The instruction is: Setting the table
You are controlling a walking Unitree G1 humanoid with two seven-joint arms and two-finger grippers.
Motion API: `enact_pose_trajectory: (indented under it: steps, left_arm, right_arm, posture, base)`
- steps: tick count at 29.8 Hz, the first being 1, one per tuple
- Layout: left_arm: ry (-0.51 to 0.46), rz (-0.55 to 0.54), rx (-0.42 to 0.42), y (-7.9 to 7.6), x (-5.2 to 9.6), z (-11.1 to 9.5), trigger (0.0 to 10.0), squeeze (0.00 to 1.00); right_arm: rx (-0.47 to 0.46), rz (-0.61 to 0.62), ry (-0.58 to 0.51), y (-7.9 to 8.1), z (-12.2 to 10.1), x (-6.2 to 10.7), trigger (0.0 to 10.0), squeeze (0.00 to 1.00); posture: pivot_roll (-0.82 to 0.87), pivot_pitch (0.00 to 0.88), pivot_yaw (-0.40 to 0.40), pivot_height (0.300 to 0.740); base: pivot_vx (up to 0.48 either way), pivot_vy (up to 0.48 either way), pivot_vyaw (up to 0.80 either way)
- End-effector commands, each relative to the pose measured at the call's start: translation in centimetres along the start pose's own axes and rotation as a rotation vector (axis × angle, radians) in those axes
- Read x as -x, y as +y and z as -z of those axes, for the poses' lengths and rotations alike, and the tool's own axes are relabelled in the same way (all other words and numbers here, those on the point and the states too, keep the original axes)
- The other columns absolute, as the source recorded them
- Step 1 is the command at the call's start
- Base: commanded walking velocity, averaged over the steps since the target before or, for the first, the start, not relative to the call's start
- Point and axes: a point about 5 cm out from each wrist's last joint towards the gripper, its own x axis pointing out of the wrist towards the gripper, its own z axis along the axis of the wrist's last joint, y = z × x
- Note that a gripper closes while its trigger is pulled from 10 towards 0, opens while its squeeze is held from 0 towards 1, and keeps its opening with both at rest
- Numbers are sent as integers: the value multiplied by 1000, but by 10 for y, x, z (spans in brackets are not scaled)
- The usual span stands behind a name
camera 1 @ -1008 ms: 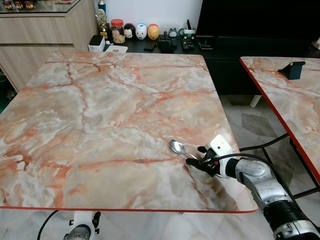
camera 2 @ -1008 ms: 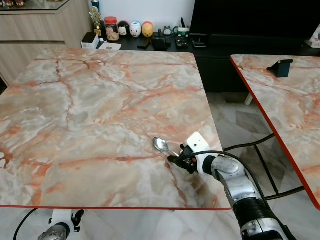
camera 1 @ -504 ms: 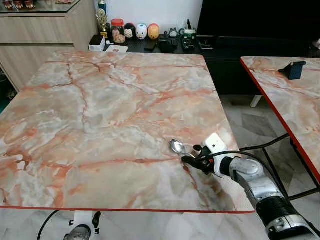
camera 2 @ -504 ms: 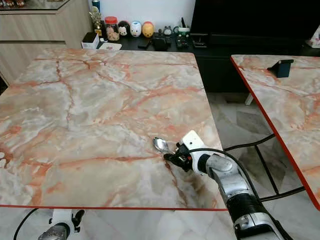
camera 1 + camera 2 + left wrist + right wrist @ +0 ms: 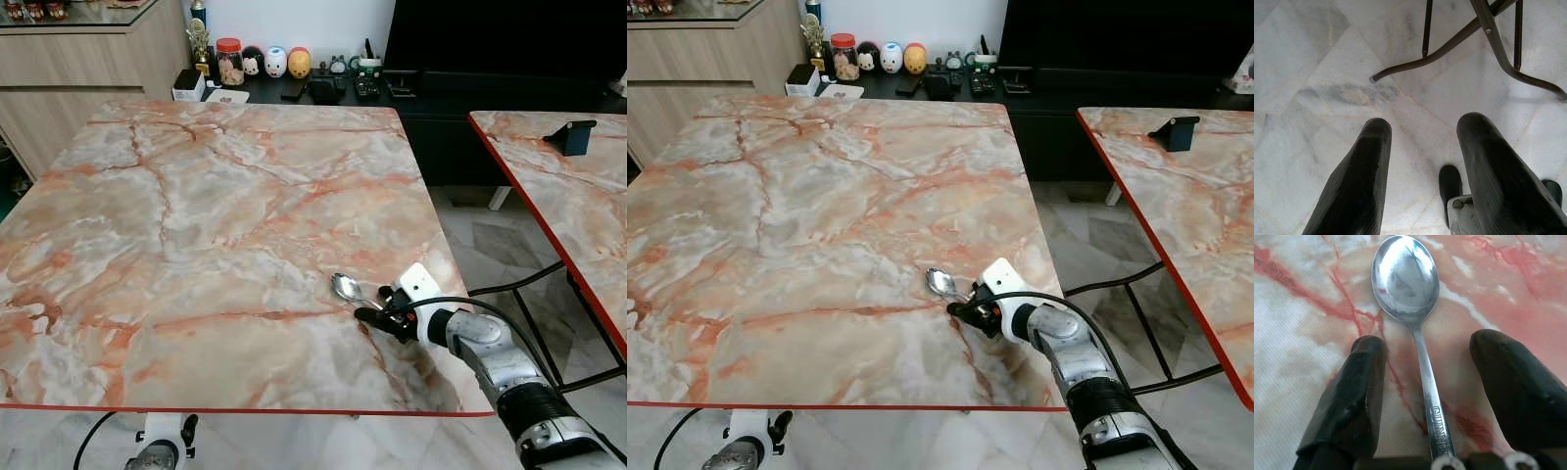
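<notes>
Spoon (image 5: 1415,323) lies between right gripper's (image 5: 1422,377) parted jaws, seemingly untouched.

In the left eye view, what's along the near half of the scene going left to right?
Left gripper hanging below the table edge → spoon on the marble table → right gripper, open around the spoon handle → second table.

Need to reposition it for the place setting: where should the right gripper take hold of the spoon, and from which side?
Grip the spoon on its thin handle, coming from the handle end at the table's near right. It lies flat on the table, bowl pointing away, and the right gripper already has its open jaws on either side of the handle.
</notes>
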Motion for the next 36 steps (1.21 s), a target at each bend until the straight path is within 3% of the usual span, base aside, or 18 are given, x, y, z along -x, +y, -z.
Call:
enact_pose_trajectory:
  steps: [1, 3, 4, 5, 7, 12, 13, 15, 16, 17, 36]
  left_arm:
    - [3, -3, -4, 0, 1, 2, 10000, 0]
    - [4, -2, -5, 0, 1, 2, 10000, 0]
    - [4, -2, -5, 0, 1, 2, 10000, 0]
    - [4, -2, -4, 0, 1, 2, 10000, 0]
    - [4, -2, -3, 0, 0, 1, 10000, 0]
    - [4, -2, -2, 0, 0, 1, 10000, 0]
    - [4, -1, -3, 0, 0, 1, 10000, 0]
    - [4, -1, -3, 0, 0, 1, 10000, 0]
    - [4, -1, -3, -1, 0, 2, 10000, 0]
    - [5, -1, -3, -1, 0, 2, 10000, 0]
    - [9, -2, -2, 0, 1, 3, 10000, 0]
  right_arm:
    - [-10, 32, -11, -5, -4, 0, 0, 0]
    - [-7, 32, -9, -5, -4, -1, 0, 0]
    - [-4, 33, -5, -5, -4, -1, 1765, 0]
    - [3, 36, 6, -5, -3, -2, 9765, 0]
    - [11, 31, 16, -4, -3, -3, 10000, 0]
    - [12, 20, 10, -1, -3, -5, 10000, 0]
    - [8, 24, 9, -1, -3, -5, 9294, 0]
    - [2, 29, 8, -2, -3, -5, 9294, 0]
    - [6, 25, 7, -2, -3, -5, 2941, 0]
    - [6, 23, 6, -2, -3, -5, 0, 0]
    - [20, 7, 25, 4, 1, -8, 0, 0]
  posture:
    - [16, 0, -32, 740]
    - [16, 0, -32, 740]
    - [16, 0, -32, 740]
    - [20, 0, -33, 740]
    - [19, 0, -33, 740]
    - [19, 0, -31, 740]
    - [19, 0, -31, 740]
    - [19, 0, -31, 740]
    - [18, 0, -31, 740]
    - [18, 0, -32, 740]
    - [21, 0, -32, 740]
  base:
    - [0, 0, 0]
    - [0, 0, 0]
    - [0, 0, 0]
    - [0, 0, 0]
    - [0, 0, 0]
    - [0, 0, 0]
    - [0, 0, 0]
    - [0, 0, 0]
    - [0, 0, 0]
    - [0, 0, 0]
    - [0, 0, 0]
